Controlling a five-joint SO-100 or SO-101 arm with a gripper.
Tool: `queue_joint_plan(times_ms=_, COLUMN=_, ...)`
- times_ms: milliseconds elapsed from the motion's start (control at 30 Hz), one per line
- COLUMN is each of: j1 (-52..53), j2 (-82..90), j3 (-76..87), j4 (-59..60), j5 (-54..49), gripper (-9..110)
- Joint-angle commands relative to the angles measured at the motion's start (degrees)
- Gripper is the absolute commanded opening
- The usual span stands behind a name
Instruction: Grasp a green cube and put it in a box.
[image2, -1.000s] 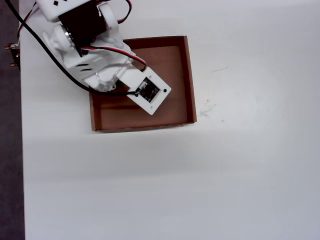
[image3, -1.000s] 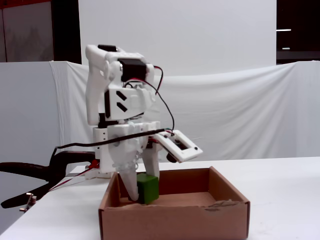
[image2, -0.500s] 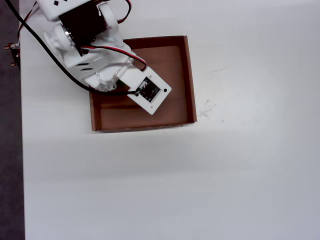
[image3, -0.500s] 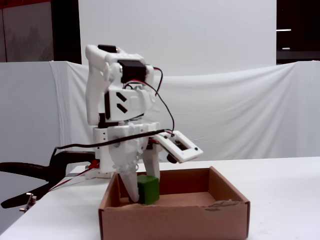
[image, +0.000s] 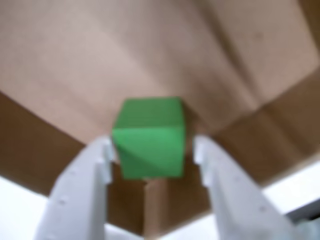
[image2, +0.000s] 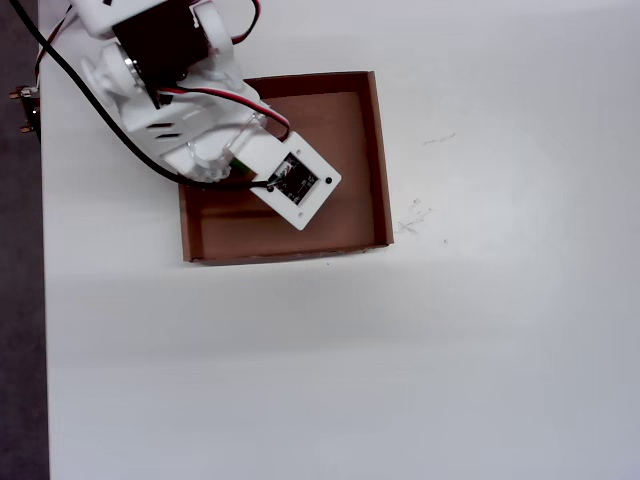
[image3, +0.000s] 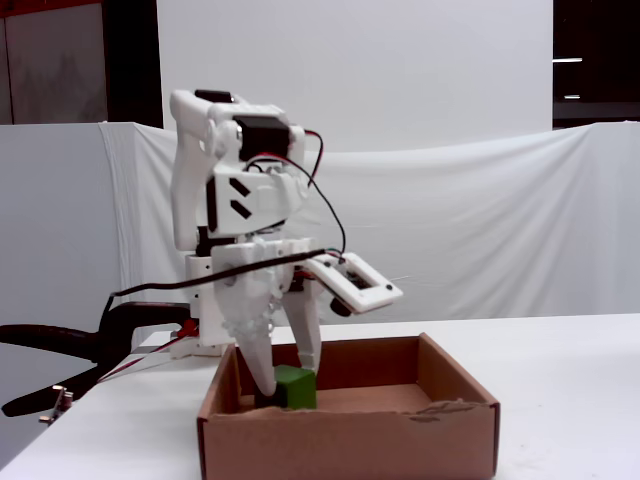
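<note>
From where I'm standing the arm is bent down into the box (image3: 440, 425), and the green cube (image3: 294, 386) sits low inside it, near the left wall in the fixed view. The gripper (image: 150, 150) has its jaws spread a bit wider than the cube: in the wrist view there's a visible gap on the right side, while the left finger looks about touching. From overhead the arm hides the cube almost completely.
</note>
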Motion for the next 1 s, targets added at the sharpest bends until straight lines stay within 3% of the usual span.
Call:
queue_joint_plan(times_ms=0, j1=2.02, j2=5.01, j3=-3.08, j4=1.32, j5=0.18, gripper=23)
queue_joint_plan(times_ms=400, j1=19.25, j2=22.5, j3=-0.44, j4=12.04, j5=8.88, gripper=23)
queue_joint_plan(times_ms=667, j1=34.98, j2=45.62, j3=21.01, j4=16.52, j5=16.44, gripper=23)
queue_joint_plan(times_ms=967, j1=38.41, j2=66.71, j3=40.08, j4=21.88, j5=23.73, gripper=23)
